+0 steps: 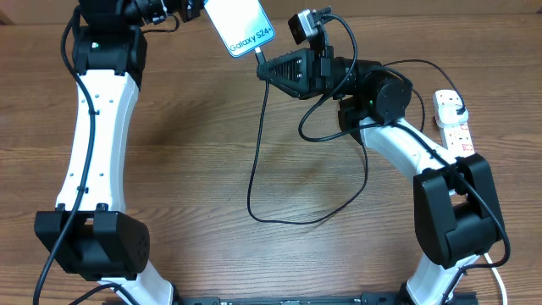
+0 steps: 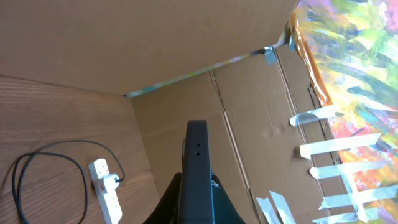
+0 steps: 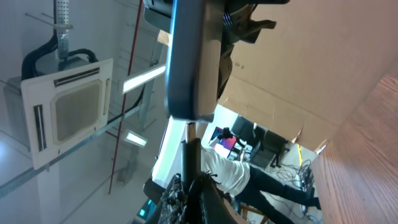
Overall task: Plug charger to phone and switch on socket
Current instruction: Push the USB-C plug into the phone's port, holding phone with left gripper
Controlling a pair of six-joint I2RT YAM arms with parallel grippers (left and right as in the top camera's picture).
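Note:
My left gripper (image 1: pixel 196 8) is shut on the phone (image 1: pixel 240 25) and holds it up at the top centre, its light blue screen facing up. The phone shows edge-on in the left wrist view (image 2: pixel 198 168) and the right wrist view (image 3: pixel 189 59). My right gripper (image 1: pixel 264 66) is shut on the connector end of the charger (image 1: pixel 258 161), with the tip (image 3: pixel 189 130) at the phone's bottom edge. The thin black cable loops over the table to the socket (image 1: pixel 455 127) at the right edge, where a white plug sits; the socket also shows in the left wrist view (image 2: pixel 104 190).
Cardboard walls (image 2: pixel 186 56) stand behind the table. The white arm links (image 1: pixel 93 135) (image 1: pixel 406 152) reach over the left and right sides of the wooden table (image 1: pixel 186 169).

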